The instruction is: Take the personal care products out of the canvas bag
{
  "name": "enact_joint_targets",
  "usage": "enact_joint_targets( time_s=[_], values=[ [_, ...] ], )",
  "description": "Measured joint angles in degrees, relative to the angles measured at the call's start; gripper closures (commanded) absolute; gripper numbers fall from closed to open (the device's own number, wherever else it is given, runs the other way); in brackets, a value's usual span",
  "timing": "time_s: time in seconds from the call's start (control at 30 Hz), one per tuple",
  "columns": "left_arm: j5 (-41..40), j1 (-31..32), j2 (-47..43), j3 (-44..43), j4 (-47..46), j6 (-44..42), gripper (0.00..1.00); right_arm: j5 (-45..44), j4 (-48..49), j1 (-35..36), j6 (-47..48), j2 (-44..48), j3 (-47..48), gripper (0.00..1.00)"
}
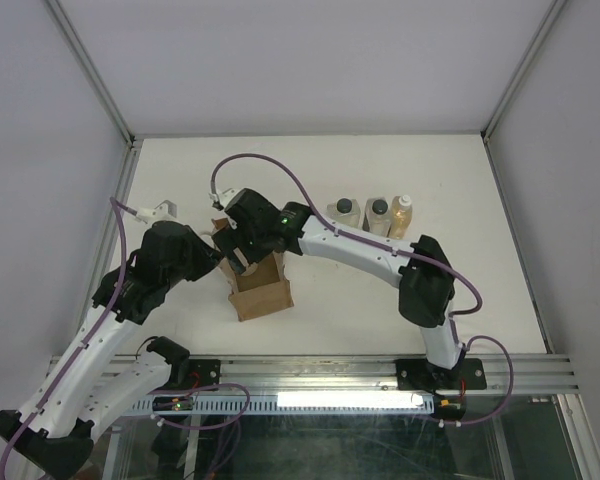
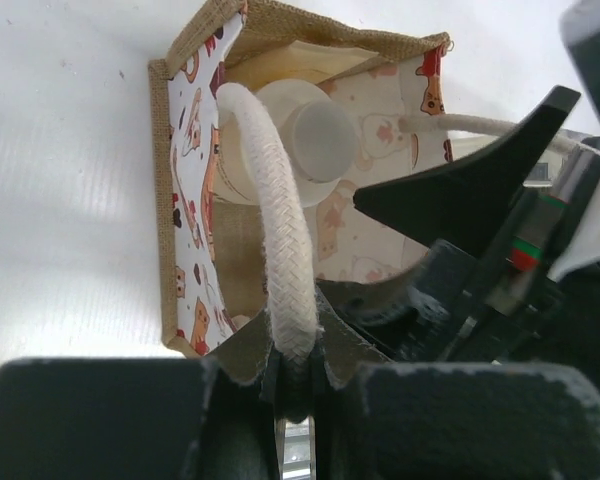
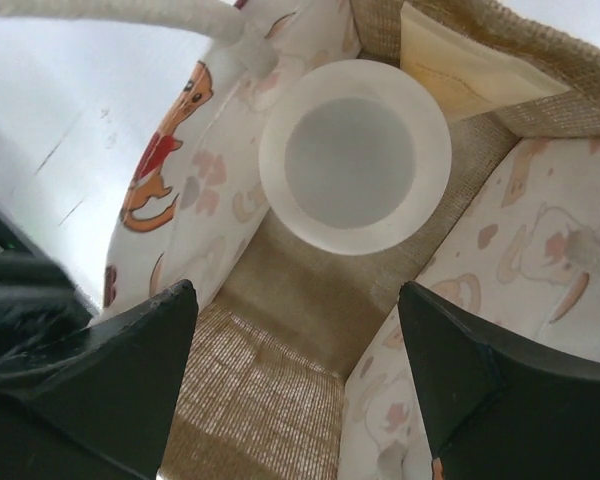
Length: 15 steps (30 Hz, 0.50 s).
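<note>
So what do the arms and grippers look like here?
The left arm and right arm: white link shells, black joint housings, a purple cable looping along each. A green light glows near the right wrist. The left gripper and right gripper have matte black fingers.

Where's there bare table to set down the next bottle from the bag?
Bare: the table behind the row of bottles; right of the amber bottle; the front strip right of the canvas bag. Crowded: at the bag, where left pincer and right pincer meet.
</note>
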<state>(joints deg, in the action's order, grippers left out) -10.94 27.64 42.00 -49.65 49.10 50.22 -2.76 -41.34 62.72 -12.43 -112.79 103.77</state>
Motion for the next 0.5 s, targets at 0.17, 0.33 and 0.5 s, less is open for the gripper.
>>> enact_joint_targets(
  time_s=[0.17, 0.33, 0.5],
  values=[
    [1.1, 0.0, -0.2, 0.7, -0.7, 0.2, 1.0, -1.9, -0.2, -0.2, -0.1, -2.6, 0.9, 0.11],
    [2.6, -0.1, -1.0, 1.4, -1.1, 0.4, 1.0, -2.8, 0.6, -0.3, -0.1, -4.8, 1.8, 0.11],
    [2.7, -0.4, -1.7, 1.8, -0.1, 0.4, 1.0, -3.1, 2.3, -0.6, 0.3, -6.3, 1.9, 0.11]
  ],
)
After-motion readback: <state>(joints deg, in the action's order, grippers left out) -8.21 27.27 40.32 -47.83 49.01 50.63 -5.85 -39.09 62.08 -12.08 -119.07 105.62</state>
